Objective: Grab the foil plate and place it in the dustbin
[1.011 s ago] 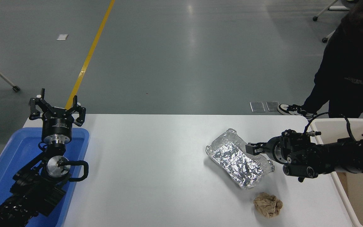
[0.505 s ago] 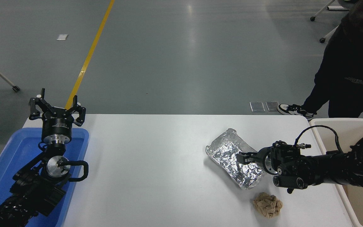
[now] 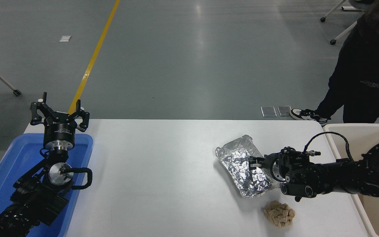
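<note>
Foil plate (image 3: pixel 245 171) flat on table; right gripper (image 3: pixel 252 162) jaws over its right rim.

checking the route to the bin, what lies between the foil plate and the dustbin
In the head view, only the right arm and its hand over bare white table lie between the foil plate and the dustbin. The crumpled paper ball sits nearer the camera.

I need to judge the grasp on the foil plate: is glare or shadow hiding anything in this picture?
Head view: sharp, evenly lit. The foil plate glints in patches, so its far rim blurs against the white table. The right end effector is black, and its fingers merge over the foil. Only soft shadows fall.
</note>
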Controlling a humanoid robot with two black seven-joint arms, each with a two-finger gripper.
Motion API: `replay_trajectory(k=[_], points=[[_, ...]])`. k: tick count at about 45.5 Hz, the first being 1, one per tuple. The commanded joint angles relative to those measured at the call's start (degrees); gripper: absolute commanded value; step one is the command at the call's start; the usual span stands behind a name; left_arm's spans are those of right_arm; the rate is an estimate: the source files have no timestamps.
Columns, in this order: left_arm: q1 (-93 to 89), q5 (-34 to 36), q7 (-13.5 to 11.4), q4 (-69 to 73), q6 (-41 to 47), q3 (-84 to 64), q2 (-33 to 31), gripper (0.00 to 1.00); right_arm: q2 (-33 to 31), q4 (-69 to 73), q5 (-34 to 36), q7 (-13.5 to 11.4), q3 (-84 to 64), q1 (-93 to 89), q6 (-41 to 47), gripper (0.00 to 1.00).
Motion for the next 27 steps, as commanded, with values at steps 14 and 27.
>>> replay_trajectory(k=[14, 27], points=[[0.1, 0.0, 0.0, 0.0, 0.0, 0.0, 0.0, 0.99, -2.4, 2.5, -0.5, -0.1, -0.8, 0.8, -0.2, 0.0], [0.0, 0.0, 0.0, 0.0, -0.1, 0.0, 0.1, 0.99, -12.6, 16.1, 0.2, -0.2, -7.2, 12.7, -0.2, 0.0]])
